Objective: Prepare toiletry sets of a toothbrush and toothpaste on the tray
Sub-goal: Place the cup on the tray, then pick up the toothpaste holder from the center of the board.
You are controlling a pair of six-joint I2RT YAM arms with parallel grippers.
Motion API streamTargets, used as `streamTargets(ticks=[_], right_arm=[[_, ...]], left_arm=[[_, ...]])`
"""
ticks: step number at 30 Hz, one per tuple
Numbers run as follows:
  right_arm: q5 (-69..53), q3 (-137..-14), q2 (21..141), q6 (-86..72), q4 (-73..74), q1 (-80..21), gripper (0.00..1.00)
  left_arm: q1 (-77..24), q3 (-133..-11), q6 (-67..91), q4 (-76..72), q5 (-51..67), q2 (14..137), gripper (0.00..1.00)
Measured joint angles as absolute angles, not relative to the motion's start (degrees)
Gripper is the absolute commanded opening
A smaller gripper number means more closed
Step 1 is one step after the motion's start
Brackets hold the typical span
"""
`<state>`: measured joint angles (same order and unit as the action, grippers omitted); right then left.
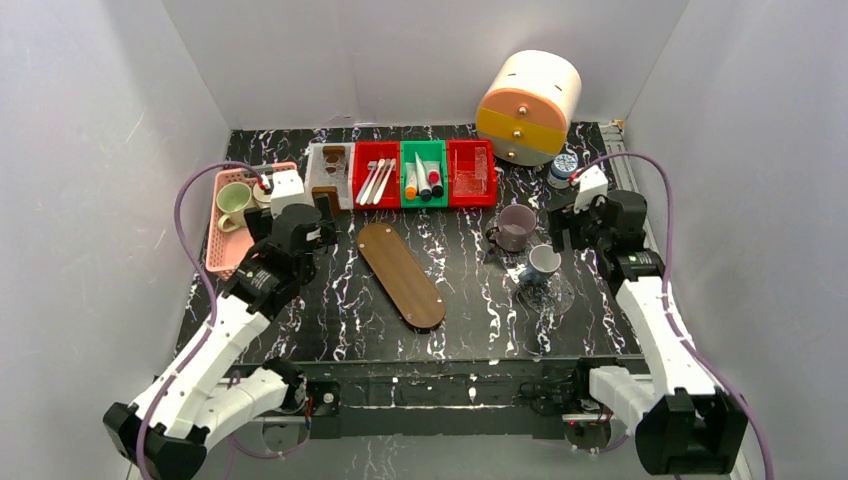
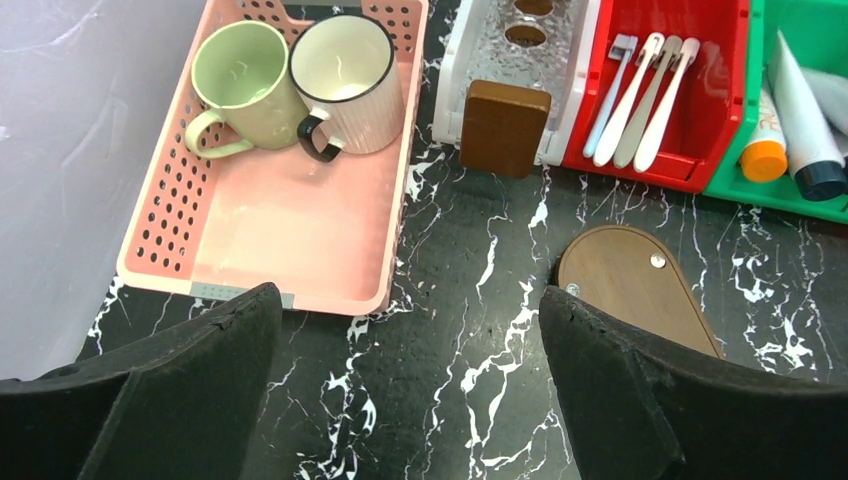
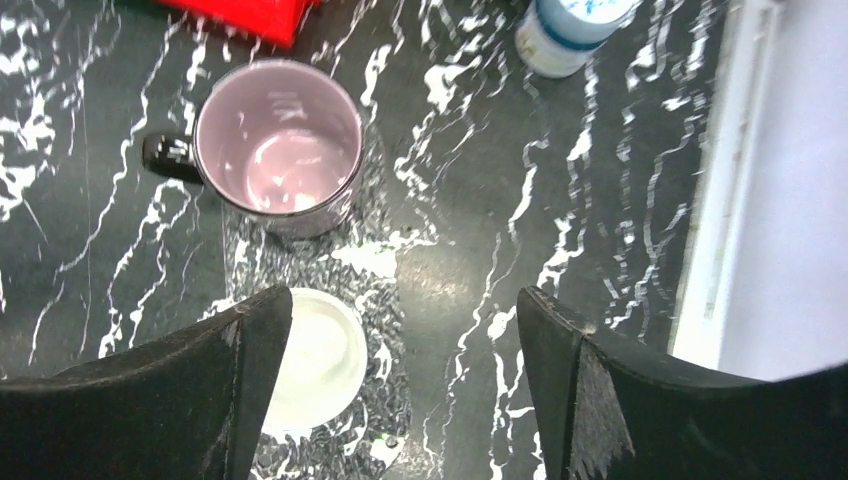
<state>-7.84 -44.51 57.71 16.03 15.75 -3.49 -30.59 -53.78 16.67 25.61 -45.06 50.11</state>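
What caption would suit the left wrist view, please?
Open left end effector near pink basket; toothbrushes lie in red bin.

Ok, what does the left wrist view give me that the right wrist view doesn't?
Only left wrist: the toothbrushes in the red bin, the tubes in the green bin, one end of the wooden tray, and a pink basket holding a green mug and a white mug.
Only right wrist: a purple mug, a white cup near it and a blue-and-white container.
Both: the black marbled table, plus the left gripper and right gripper, each open and empty in its own view.
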Motion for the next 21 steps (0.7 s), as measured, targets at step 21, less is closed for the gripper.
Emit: streamTargets(ticks=[21], right_arm=[[3.11,-25.87,25.04,-5.93,-1.98,-4.78,0.99]], left_arm=[[-17.19,-72.93,20.03,27.14,-31.75,79.50,0.97]])
